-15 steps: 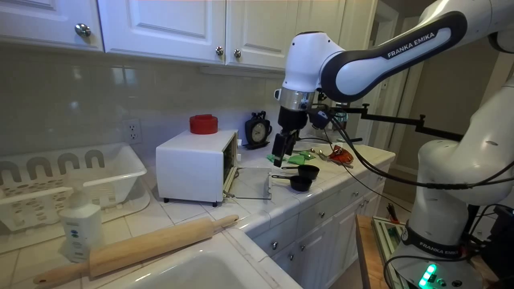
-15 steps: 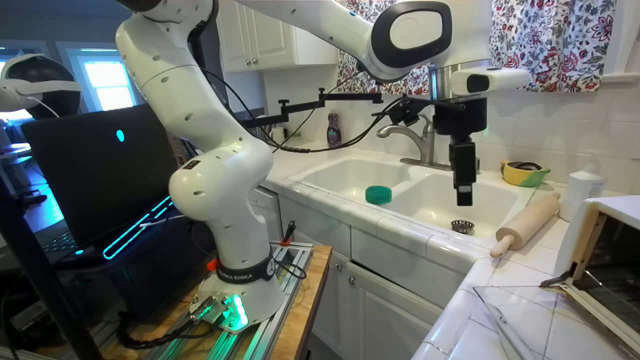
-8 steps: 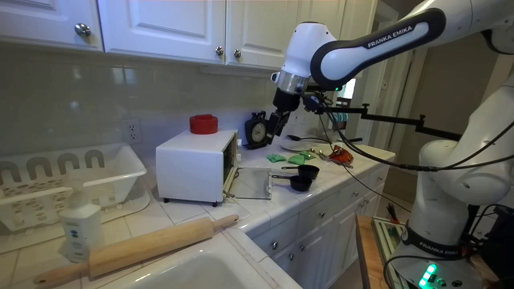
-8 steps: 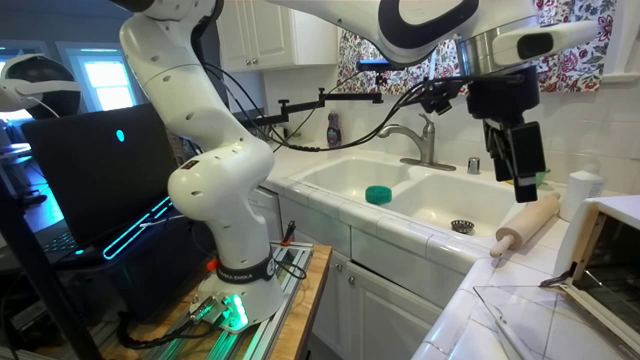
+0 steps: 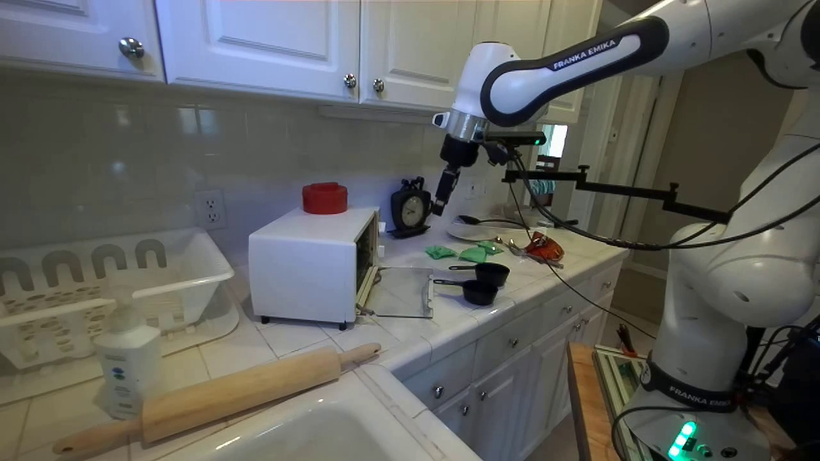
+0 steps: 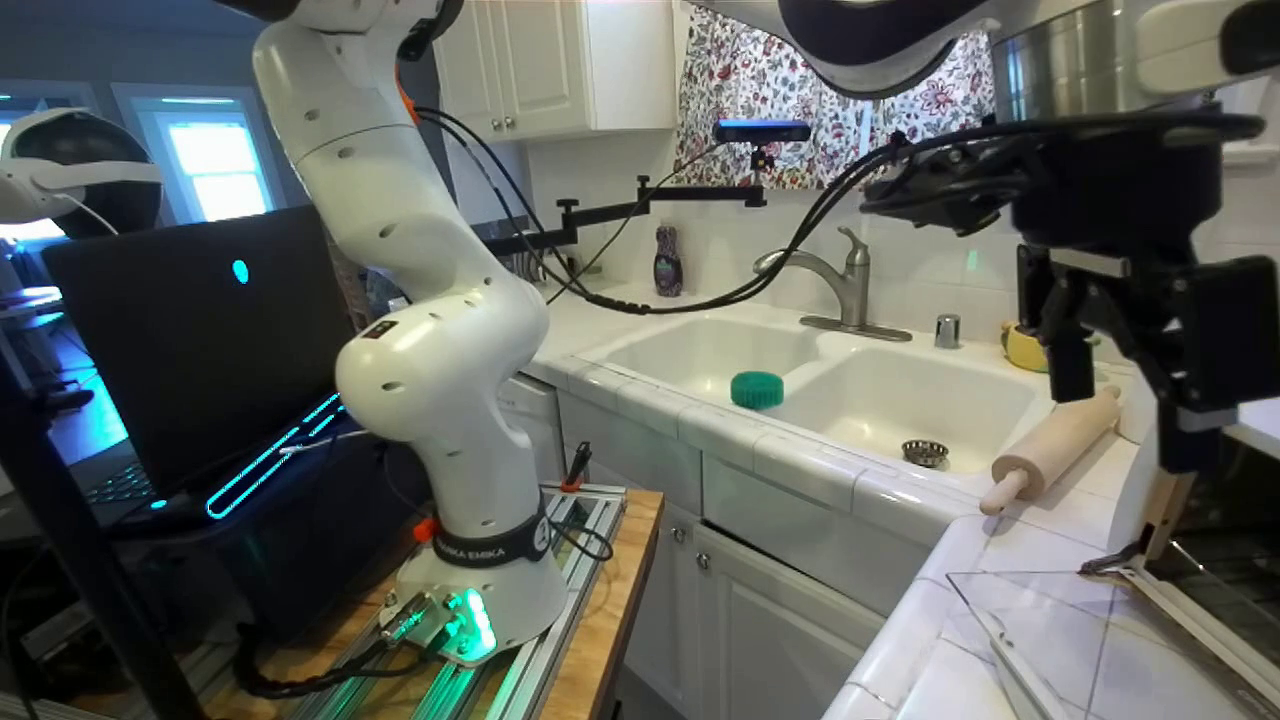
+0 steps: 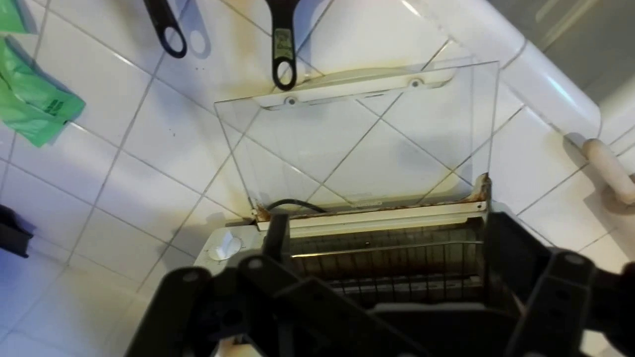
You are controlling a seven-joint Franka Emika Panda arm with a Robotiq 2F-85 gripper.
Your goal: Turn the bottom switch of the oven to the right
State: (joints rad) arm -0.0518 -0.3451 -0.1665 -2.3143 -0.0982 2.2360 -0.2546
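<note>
A white toaster oven (image 5: 304,275), glass door (image 5: 403,291) lowered, red container (image 5: 325,200) on top, stands near the back edge of a tiled bench (image 5: 416,330). The gripper (image 5: 438,209) hangs in mid-air, apart from the oven. Two black measuring cups (image 5: 480,294) sit near the front edge, a rolling pin (image 5: 250,387) by the inner corner.

Arm (image 5: 688,41): raised, bent, extended outward | Wrist (image 5: 466,126): tilted off vertical | Fingers (image 6: 1072,368): spread wide apart, angled downward

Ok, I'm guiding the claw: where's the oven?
In an exterior view, the oven sits left of center, between the dish rack and two black measuring cups, under a red container.
</note>
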